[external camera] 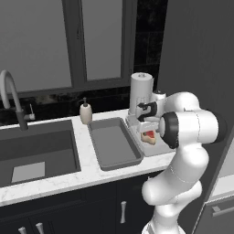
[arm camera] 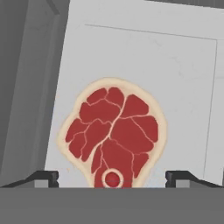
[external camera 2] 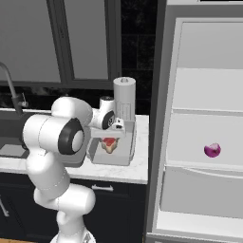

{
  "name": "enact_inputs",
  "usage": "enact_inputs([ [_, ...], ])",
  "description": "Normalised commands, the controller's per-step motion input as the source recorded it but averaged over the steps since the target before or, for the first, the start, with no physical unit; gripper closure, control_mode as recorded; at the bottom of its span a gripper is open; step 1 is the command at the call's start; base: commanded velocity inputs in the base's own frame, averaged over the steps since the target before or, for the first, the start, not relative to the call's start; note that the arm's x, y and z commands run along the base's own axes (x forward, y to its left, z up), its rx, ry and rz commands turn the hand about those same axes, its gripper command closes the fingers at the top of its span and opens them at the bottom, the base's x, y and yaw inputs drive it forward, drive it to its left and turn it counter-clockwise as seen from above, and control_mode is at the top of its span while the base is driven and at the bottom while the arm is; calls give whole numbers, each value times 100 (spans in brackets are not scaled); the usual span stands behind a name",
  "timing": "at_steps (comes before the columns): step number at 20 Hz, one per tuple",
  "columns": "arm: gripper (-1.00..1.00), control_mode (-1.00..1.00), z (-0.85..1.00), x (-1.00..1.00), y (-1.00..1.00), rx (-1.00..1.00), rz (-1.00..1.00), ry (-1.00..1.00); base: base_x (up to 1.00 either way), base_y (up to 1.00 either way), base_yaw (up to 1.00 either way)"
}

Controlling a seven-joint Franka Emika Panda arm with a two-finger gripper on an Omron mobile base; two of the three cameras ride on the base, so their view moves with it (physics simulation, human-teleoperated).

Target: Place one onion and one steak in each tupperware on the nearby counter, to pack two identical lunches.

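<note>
A raw red steak [arm camera: 114, 133] with a pale fat rim lies flat on the floor of the right grey tupperware [arm camera: 144, 57]. My gripper [arm camera: 111, 177] hovers just above it, open, one fingertip on each side and nothing held. From the base views the hand [external camera: 146, 119] hangs over the steak [external camera: 148, 136] in the right tupperware [external camera: 157, 150], which my arm partly hides. The left tupperware [external camera: 112, 146] beside it holds nothing. A purple onion [external camera 2: 212, 150] rests on a white fridge shelf. The steak [external camera 2: 109, 144] lies in the same tupperware [external camera 2: 127, 153] under the gripper [external camera 2: 114, 133].
A paper-towel roll [external camera: 140, 89] stands right behind the right tupperware. A soap dispenser [external camera: 85, 112] sits at the back of the counter [external camera: 82, 176]. The dark sink [external camera: 36, 151] and faucet [external camera: 11, 98] are to the left. The open fridge [external camera 2: 204, 95] stands at the right.
</note>
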Motion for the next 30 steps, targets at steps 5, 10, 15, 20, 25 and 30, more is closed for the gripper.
enact_inputs([
  [5, -100, -100, 71, -17, 1, 0, 0, -7, 0, 0, 0],
  [10, -100, -100, 45, -76, 1, 0, 0, -2, 0, 0, 0],
  [15, -100, -100, 6, -100, 8, 1, 0, 0, 0, 0, 0],
  [20, -100, -100, 6, -100, 35, 2, 0, -1, 0, 0, 0],
  [25, -100, -100, 37, -100, 39, 0, 0, 0, 0, 0, 0],
  [30, -100, -100, 63, -89, 10, 1, 0, -8, 0, 0, 0],
])
